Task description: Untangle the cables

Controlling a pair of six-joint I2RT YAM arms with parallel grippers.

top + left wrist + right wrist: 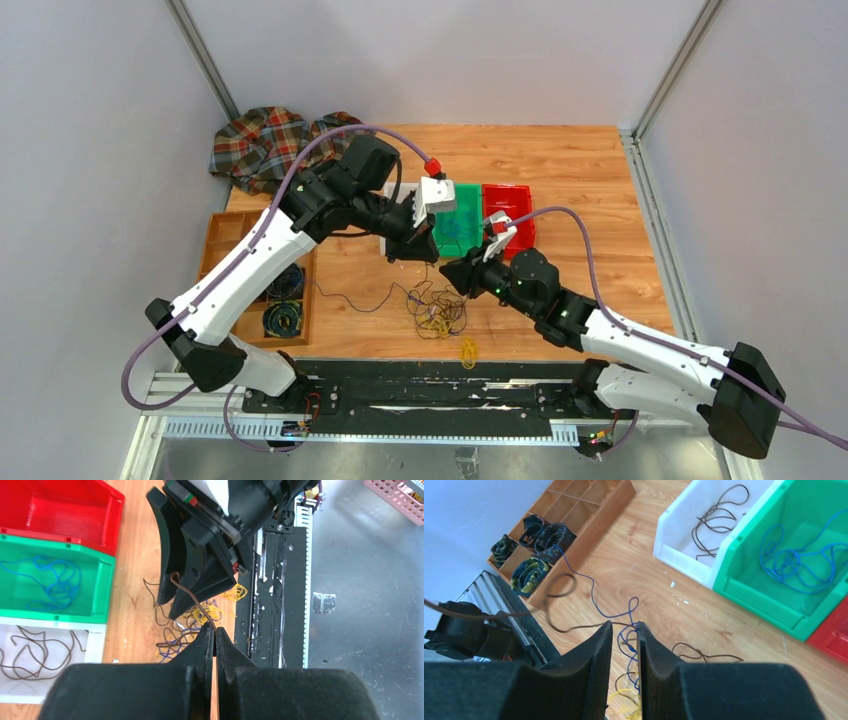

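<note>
Near edge: a black rail (430,395) carries both arm bases.
Yellow wire (468,350): a small loose bunch on the table (590,170), just in front of the rail.
Tangle of wires (437,310): dark, blue and yellow strands knotted together on the wood, just beyond the yellow wire and below both grippers.
Blue wire (594,592): trails from the tangle toward the wooden tray.
Right gripper (624,630): above the tangle, with a narrow gap between its fingers. A brown wire crosses at the tips, and no pinch shows.
Left gripper (215,632): clenched, with the brown wire (192,597) pinched at its fingertips. The wire is lifted off the table and runs across to the right gripper's fingers.
Wooden tray (225,238): at the left, with coiled bundles (283,318) in its near compartments.
White bin (681,562): beyond the grippers, with loose brown wires (714,520) inside.
Green bin (764,602): touching the white bin, with blue wires (804,560) inside.
Red bin (510,200): against the green bin's other side.
Plaid cloth (265,145): crumpled in the far left corner.
</note>
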